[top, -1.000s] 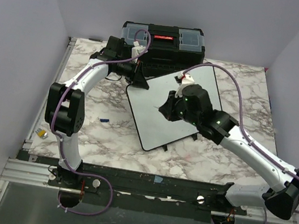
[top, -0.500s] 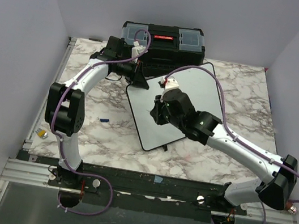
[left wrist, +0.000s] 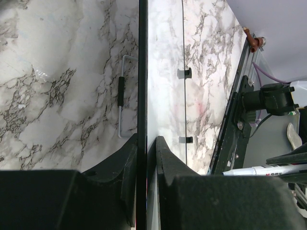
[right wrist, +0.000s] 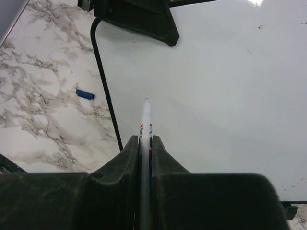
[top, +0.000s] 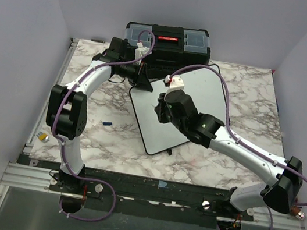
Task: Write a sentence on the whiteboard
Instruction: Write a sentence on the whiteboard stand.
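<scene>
The whiteboard (top: 204, 94) lies tilted on the marble table, white with a thin black rim. No sentence shows on it; its surface (right wrist: 225, 86) is blank. My left gripper (top: 141, 82) is shut on the board's far-left corner, its jaws pinching the rim (left wrist: 142, 72) edge-on. My right gripper (top: 162, 109) is shut on a white marker (right wrist: 145, 129), whose tip points at the board's left part, near the black rim (right wrist: 106, 96). Whether the tip touches the board I cannot tell.
A black toolbox (top: 167, 42) stands behind the board at the table's far edge. A small blue cap (top: 106, 123) lies on the marble left of the board, also in the right wrist view (right wrist: 85, 94). A small round object (top: 43, 137) sits at the table's left edge.
My right gripper with the marker has moved left across the board toward its left edge. The left arm and the board have not moved.
</scene>
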